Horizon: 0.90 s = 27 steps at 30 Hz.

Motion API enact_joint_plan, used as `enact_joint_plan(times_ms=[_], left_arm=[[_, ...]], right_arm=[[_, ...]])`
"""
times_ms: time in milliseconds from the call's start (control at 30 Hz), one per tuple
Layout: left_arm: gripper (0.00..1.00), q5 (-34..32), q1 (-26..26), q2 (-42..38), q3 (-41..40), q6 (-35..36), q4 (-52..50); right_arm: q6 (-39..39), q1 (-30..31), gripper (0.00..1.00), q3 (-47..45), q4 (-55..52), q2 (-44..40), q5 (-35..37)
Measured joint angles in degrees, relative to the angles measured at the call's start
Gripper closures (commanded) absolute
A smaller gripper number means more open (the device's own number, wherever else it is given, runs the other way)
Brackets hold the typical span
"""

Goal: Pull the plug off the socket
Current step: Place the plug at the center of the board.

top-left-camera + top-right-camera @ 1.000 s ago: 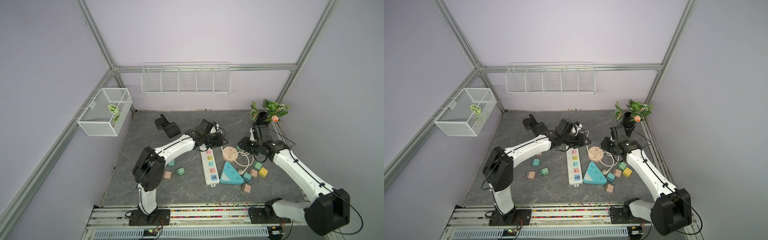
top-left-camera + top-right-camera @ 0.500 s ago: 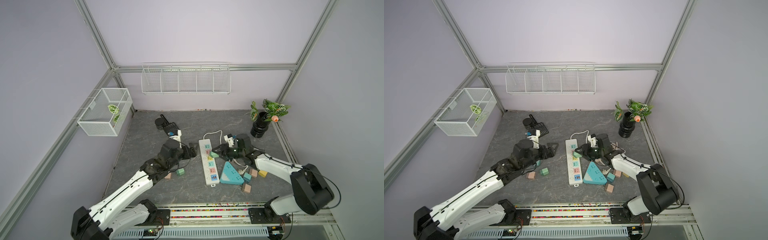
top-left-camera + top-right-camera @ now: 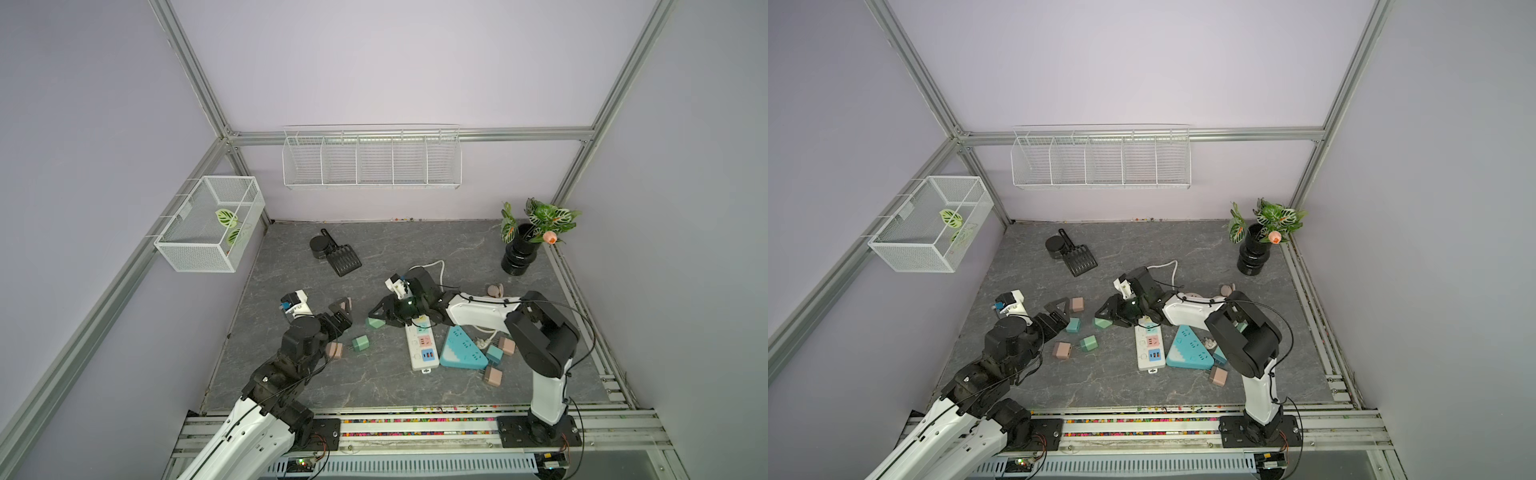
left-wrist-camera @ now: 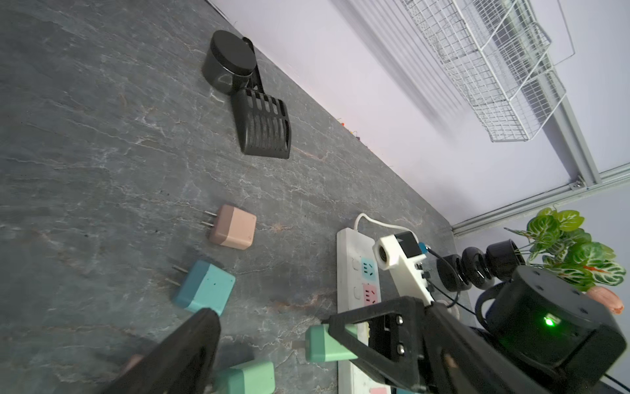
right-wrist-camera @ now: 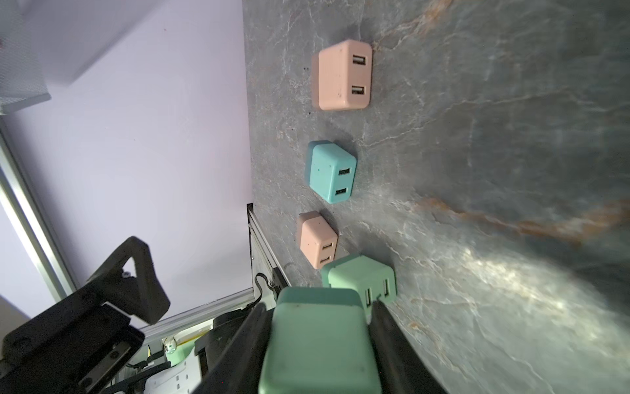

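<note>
My right gripper is shut on a mint-green plug. It holds the plug just left of the white socket strip, with the prongs clear of the strip. A teal triangular socket lies against the strip's right side. My left gripper stands wide open and empty a short way left of the plug, low over the table. In the left wrist view both of its fingers show.
Loose plugs lie near my left gripper: pink, teal, pink and green. More plugs sit right of the sockets. A black scoop and tin stand far left, a potted plant far right.
My right gripper has carried the green plug leftward off the strip. My left gripper has opened wide. Both arms stand far from their places of a second ago.
</note>
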Motion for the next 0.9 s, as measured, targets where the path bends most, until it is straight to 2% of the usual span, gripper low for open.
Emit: enact_joint_plan(times_ms=[533,900], left_arm=[[0.01,-1.0,0.0,-1.0,0.0,-0.5,-3.2],[0.01,-1.0,0.0,0.1,0.1,0.6,-3.2]], right_arm=[[0.3,1.0,0.62,15.9,-9.1,13.1,0.7],[-2.8,3.3,0.38,23.0,-19.8,16.6,2.3]])
